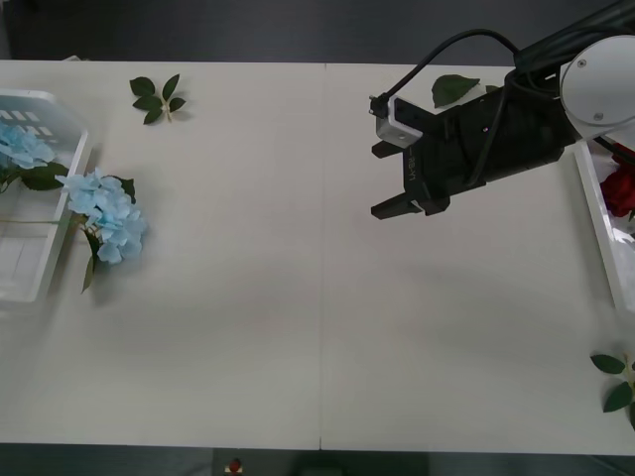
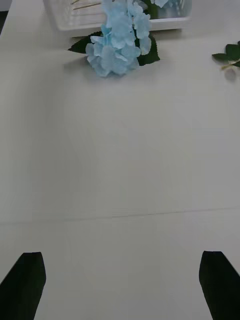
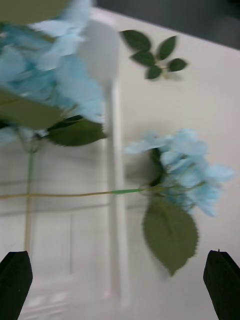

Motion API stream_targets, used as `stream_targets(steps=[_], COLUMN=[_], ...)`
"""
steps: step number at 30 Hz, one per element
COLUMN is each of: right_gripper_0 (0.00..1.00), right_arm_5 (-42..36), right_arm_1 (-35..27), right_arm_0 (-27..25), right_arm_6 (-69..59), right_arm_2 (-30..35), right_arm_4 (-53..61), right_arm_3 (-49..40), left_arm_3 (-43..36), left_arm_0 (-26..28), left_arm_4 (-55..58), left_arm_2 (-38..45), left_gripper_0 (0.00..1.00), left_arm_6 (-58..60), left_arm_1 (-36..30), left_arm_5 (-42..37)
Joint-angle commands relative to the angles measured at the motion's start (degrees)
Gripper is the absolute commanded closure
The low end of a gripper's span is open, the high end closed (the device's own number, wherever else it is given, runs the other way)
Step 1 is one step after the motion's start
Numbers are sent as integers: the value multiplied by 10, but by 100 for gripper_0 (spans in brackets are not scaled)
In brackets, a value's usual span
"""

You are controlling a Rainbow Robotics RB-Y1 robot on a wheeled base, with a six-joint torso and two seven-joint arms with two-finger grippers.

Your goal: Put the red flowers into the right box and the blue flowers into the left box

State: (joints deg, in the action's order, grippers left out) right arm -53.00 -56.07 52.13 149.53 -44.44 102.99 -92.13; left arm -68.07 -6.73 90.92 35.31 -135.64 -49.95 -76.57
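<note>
**Nearly sorted: one hydrangea head hangs over the left box's rim**

Your blue flowers are at the left edge of the surface. One hydrangea head point(image 1: 22, 147) lies inside the left box point(image 1: 62, 127). A second hydrangea point(image 1: 107, 216) has its stem across the box's rim, but its bloom and a broad leaf rest outside on the surface, just beside the box's right wall. In the left wrist view you see that same stem point(image 3: 75, 193) crossing the white wall, with the bloom point(image 3: 187, 167) lying beyond it. Whether more blue heads lie in the box you cannot tell from here.

The red flowers point(image 1: 620, 188) show as a deep-red bloom inside the right box point(image 1: 595, 203), at the right edge of the surface, partly hidden behind the arm.

Your right pincer point(image 1: 395, 180) hovers above the far right of the surface, its black fingers spread and holding nothing; its wrist camera looks across bare surface toward the overhanging hydrangea point(image 2: 117, 42). Your left pincer point(image 3: 120, 285) hangs over the left box with its fingers spread, also empty.

Loose leaf sprigs lie at the far left point(image 1: 157, 97), behind the right arm point(image 1: 454, 89) and at the near right edge point(image 1: 617, 382); they are not part of the job.

Judged from this, the sorting looks almost done. What remains, if anything, is nudging the overhanging bloom fully into the left box.
</note>
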Motion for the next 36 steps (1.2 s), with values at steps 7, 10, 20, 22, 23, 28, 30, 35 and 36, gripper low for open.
stream_targets(steps=[7,10,20,22,23,28,30,35,36], right_gripper_0=[11,11,11,11,11,3,0,0,0], right_arm_5=[-3,-3,-3,-3,-3,-3,-3,-3,-3], right_arm_1=[-4,-4,-4,-4,-4,-4,-4,-4,-4], right_arm_0=[12,12,12,12,12,12,12,12,12], right_arm_6=[23,23,23,23,23,23,23,23,23], right_arm_2=[19,19,19,19,19,19,19,19,19], right_arm_4=[-2,-2,-2,-2,-2,-2,-2,-2,-2], right_arm_3=[-12,-12,-12,-12,-12,-12,-12,-12,-12], left_arm_3=[-72,-109,-199,-218,-226,-284,-297,-305,-305], left_arm_0=[-17,-22,-73,-87,-92,-103,-112,-153,-168], left_arm_4=[178,222,376,406,414,462,477,498,505], left_arm_2=[-91,-136,-400,-450,-467,-528,-542,-583,-600], left_gripper_0=[0,0,0,0,0,0,0,0,0], left_arm_6=[-83,-83,-84,-89,-91,-123,-125,-125,-125], left_arm_1=[-8,-9,-92,-110,-118,-161,-177,-207,-212], left_arm_5=[-46,-46,82,124,144,252,278,289,290])
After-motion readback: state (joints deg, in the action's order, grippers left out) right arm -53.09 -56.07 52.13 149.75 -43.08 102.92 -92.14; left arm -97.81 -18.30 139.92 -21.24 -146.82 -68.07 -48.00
